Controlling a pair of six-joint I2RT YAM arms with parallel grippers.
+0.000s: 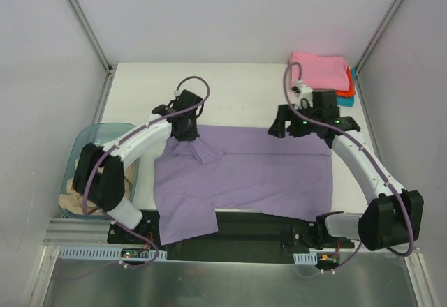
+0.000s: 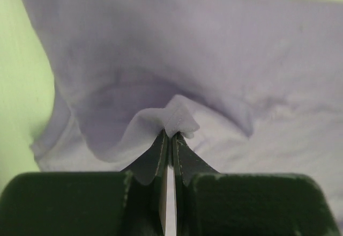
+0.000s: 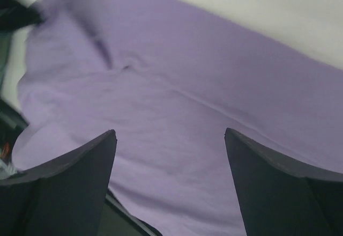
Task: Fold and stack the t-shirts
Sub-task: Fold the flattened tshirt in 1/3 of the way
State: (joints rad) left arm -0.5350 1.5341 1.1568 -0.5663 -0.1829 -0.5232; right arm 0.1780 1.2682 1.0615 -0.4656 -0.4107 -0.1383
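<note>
Left tool (image 2: 170,138) pinches a fold of the lavender t-shirt (image 1: 258,174) at its far left edge. The right tool (image 3: 170,135), spread, hangs over its far right edge. The shirt's long axis runs left to right across the desk's (image 1: 237,91) near half.

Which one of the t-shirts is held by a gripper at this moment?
The lavender t-shirt, spread flat across the table: the left gripper pinches a fold of it. The pink t-shirt lies folded in the far right corner, untouched.
</note>
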